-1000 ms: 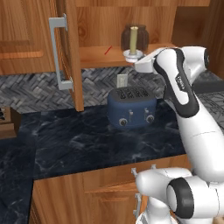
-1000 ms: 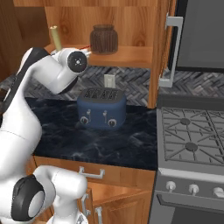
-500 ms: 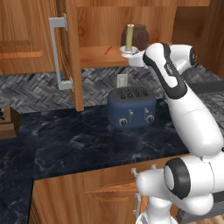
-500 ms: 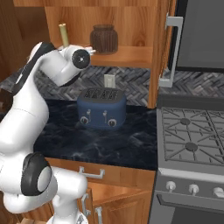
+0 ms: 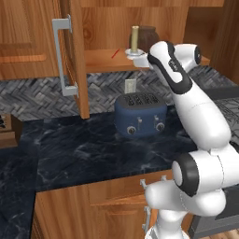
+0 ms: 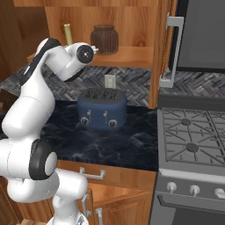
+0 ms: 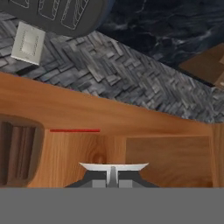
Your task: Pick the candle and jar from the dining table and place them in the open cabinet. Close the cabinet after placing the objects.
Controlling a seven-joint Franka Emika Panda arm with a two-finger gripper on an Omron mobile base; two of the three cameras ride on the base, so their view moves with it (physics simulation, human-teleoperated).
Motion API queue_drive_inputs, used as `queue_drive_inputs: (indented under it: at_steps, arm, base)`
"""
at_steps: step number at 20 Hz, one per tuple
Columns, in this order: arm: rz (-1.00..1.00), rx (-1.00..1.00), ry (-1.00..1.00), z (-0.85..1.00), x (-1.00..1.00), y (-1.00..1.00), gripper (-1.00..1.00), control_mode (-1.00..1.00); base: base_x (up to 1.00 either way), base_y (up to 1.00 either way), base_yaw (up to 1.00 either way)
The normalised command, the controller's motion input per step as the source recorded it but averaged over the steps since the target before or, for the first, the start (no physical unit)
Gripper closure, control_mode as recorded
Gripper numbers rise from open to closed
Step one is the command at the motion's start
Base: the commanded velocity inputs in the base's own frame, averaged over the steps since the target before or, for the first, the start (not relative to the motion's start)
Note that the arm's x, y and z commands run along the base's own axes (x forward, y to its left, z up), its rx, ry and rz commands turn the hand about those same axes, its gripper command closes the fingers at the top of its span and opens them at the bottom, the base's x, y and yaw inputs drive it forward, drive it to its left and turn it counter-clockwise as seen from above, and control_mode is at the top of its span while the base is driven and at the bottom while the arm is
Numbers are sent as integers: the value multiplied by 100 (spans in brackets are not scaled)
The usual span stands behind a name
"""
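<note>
Even, flat rendered light fills all three views, with no visible source and no glare. The cabinet point(image 5: 154, 28) interior is as bright as the black marble counter point(image 5: 84, 149), where shadows are faint. Edges look soft and slightly pixelated. The hand view is rolled upside down, undistorted.

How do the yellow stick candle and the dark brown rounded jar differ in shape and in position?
The yellow stick candle is thin and pale; the dark brown rounded jar is wide, dark and ribbed. The candle is held near the shelf's front edge, by the arm's end; the jar stands farther back on the shelf. Both are upright in the open wooden wall cabinet.
</note>
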Motion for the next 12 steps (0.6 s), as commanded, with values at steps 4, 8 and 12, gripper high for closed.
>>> queue_drive_inputs:
  at_steps: [4, 8, 12]
  arm:
    - [0, 0, 0, 0, 26, 0, 100, -100]
    - [0, 0, -5, -9, 17, 0, 100, -100]
    - [0, 0, -9, -24, 19, 0, 100, -100]
  base:
    - [0, 0, 0]
    - [0, 0, 0]
    - [0, 0, 0]
